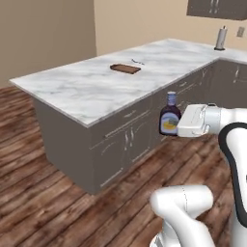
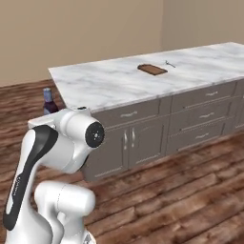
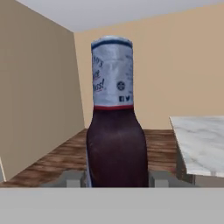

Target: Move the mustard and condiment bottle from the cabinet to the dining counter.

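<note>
My gripper (image 1: 171, 127) is shut on the condiment bottle (image 1: 170, 115), a dark purple-brown bottle with a pale cap and a cream-yellow label. It holds the bottle upright in the air, beside the dining counter (image 1: 91, 91) and higher than its top. In the hand view the bottle (image 3: 116, 135) stands between the fingertips (image 3: 73, 178), with the counter's corner (image 3: 199, 140) to the right. From the right base view, the bottle (image 2: 47, 100) peeks out behind my arm, left of the counter (image 2: 105, 83). The mustard is out of view.
A dark brown board (image 1: 125, 68) and a small metal utensil (image 1: 137, 61) lie on the slab. A paper towel holder (image 1: 220, 38) stands on the far worktop under dark wall cabinets (image 1: 217, 7). Wooden floor (image 1: 43, 202) surrounds the island's grey base (image 1: 120, 144).
</note>
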Tool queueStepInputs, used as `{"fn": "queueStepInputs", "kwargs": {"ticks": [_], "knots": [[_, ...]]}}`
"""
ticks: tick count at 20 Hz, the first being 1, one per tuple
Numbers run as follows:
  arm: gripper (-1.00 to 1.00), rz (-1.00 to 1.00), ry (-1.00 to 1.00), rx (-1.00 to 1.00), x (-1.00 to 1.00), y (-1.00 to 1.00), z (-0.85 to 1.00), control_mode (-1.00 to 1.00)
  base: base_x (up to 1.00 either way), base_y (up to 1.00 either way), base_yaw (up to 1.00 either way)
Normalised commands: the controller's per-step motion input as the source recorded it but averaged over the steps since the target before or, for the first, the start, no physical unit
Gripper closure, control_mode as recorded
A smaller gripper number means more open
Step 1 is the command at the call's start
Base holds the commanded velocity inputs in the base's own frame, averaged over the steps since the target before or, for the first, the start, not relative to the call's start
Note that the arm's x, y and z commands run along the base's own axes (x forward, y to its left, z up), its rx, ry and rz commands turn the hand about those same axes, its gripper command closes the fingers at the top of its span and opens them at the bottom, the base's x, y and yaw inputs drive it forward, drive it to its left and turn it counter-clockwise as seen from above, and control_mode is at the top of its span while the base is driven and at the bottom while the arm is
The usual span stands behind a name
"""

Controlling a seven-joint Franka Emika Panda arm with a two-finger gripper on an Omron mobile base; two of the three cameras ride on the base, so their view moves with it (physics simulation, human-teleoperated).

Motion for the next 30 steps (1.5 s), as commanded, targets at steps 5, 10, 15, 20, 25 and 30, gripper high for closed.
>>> {"fn": "queueStepInputs", "kwargs": {"ticks": [5,10,15,20,25,30], "knots": [[1.00,0.00,0.00,0.00,0.00,0.00,0.00,1.00,0.42,1.00,0.00],[1.00,0.00,0.00,0.00,0.00,0.00,0.00,1.00,0.34,1.00,-0.02],[1.00,0.00,0.00,0.00,0.00,0.00,0.00,1.00,0.24,1.00,-0.08],[1.00,0.00,0.00,0.00,0.00,0.00,0.00,1.00,0.19,1.00,-0.13],[1.00,0.00,0.00,0.00,0.00,0.00,0.00,1.00,0.17,1.00,-0.17],[1.00,0.00,0.00,0.00,0.00,0.00,0.00,1.00,0.18,1.00,-0.21]]}}
